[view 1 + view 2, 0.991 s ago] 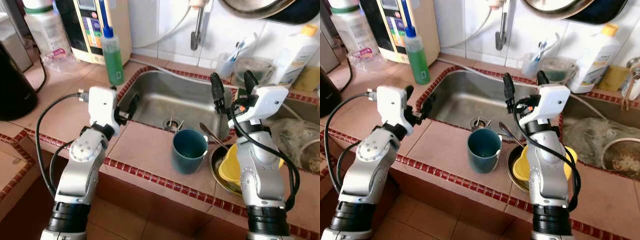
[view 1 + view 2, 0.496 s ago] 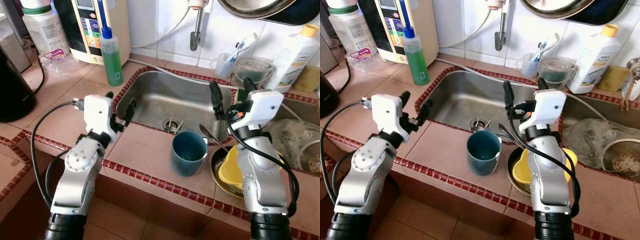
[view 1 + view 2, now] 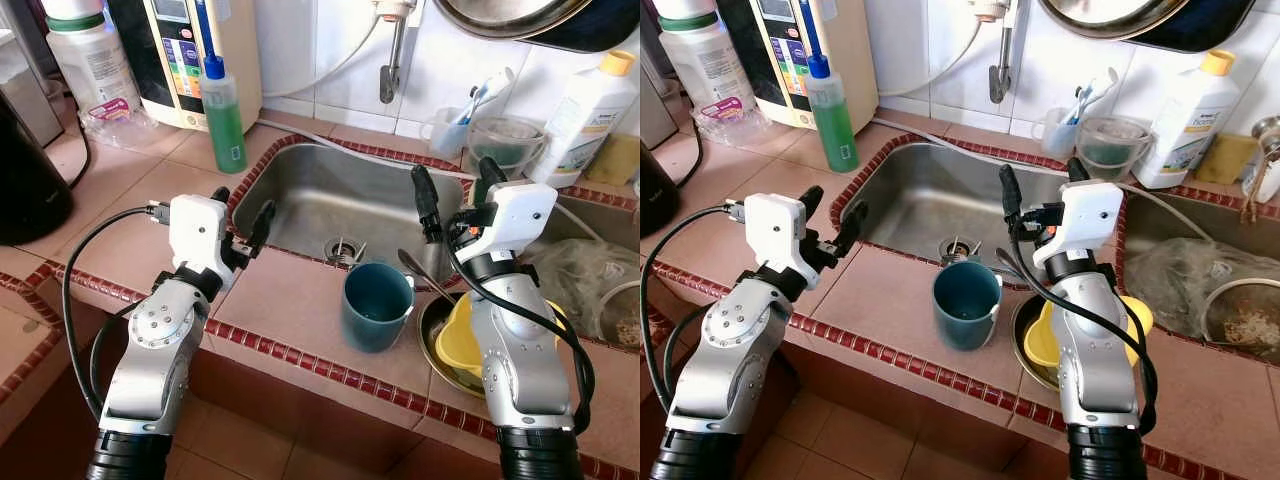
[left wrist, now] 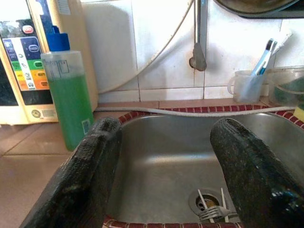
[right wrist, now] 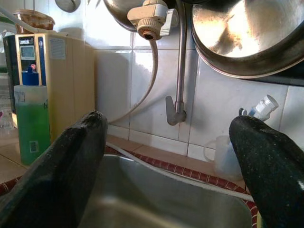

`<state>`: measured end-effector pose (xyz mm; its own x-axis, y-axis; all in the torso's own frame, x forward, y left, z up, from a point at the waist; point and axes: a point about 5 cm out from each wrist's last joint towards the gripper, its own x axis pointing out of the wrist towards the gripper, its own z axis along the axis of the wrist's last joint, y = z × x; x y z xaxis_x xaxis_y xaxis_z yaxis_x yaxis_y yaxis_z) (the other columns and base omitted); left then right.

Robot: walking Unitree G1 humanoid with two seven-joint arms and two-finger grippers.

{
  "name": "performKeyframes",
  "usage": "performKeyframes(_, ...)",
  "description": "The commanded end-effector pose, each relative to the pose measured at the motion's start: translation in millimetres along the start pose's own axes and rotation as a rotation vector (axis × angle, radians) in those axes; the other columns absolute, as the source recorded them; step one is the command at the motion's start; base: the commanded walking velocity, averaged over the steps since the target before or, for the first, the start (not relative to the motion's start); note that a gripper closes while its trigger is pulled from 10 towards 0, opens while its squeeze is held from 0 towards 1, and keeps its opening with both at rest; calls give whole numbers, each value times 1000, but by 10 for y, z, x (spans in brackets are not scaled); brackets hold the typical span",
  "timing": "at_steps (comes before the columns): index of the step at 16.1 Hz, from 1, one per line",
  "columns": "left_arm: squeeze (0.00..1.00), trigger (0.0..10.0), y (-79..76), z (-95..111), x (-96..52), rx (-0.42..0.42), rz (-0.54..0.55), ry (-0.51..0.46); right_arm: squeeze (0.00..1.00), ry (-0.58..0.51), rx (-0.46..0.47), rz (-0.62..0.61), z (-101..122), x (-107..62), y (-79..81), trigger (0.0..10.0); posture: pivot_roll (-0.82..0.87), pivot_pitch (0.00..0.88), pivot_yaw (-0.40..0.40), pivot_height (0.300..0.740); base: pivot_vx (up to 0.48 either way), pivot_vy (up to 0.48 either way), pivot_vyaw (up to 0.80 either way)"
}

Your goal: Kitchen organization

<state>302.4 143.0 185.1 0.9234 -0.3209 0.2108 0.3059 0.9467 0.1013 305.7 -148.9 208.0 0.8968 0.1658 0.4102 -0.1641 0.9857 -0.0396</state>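
Observation:
A dark teal cup (image 3: 377,303) stands upright on the tiled counter ledge in front of the steel sink (image 3: 300,195). To its right a metal bowl (image 3: 436,340) holds a yellow bowl (image 3: 462,336) and a spoon (image 3: 418,269). My left gripper (image 3: 242,205) hovers open over the sink's left rim, with nothing between its fingers. My right gripper (image 3: 455,186) is raised and open over the sink's right rim, above the spoon. A fork lies at the sink drain (image 4: 209,205).
A green soap bottle (image 3: 224,112) and a water purifier (image 3: 190,50) stand at the back left, a dark kettle (image 3: 30,170) at far left. A cup with toothbrushes (image 3: 448,125), a small tub and a white bottle (image 3: 585,105) line the back right. A tap (image 3: 390,55) hangs above.
Both arms have barely shifted; the right gripper has edged slightly left toward the sink. The cup and bowls have not moved.

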Motion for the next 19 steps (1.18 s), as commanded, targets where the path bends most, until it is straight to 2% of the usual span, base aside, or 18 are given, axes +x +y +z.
performKeyframes(1,0,10000,-9,53,6,24,-17,-22,0,-13,-13,6,51,-10,12,10000,-142,19,9,740,0,0,0)
performKeyframes(5,0,10000,-25,61,9,11,-28,-30,0,-11,-17,9,53,-14,9,10000,-147,16,9,740,0,-187,0)
performKeyframes(15,0,10000,-18,86,20,-8,-29,-45,0,-12,-21,23,62,-13,27,10000,-144,14,4,740,0,-475,0)
performKeyframes(17,0,10000,-14,102,14,-52,-18,-63,0,-13,-22,29,68,-13,38,10000,-145,17,4,740,0,0,0)
performKeyframes(19,0,10000,2,99,14,-48,-5,-54,0,-10,-23,35,69,-17,43,10000,-145,18,2,740,0,0,0)
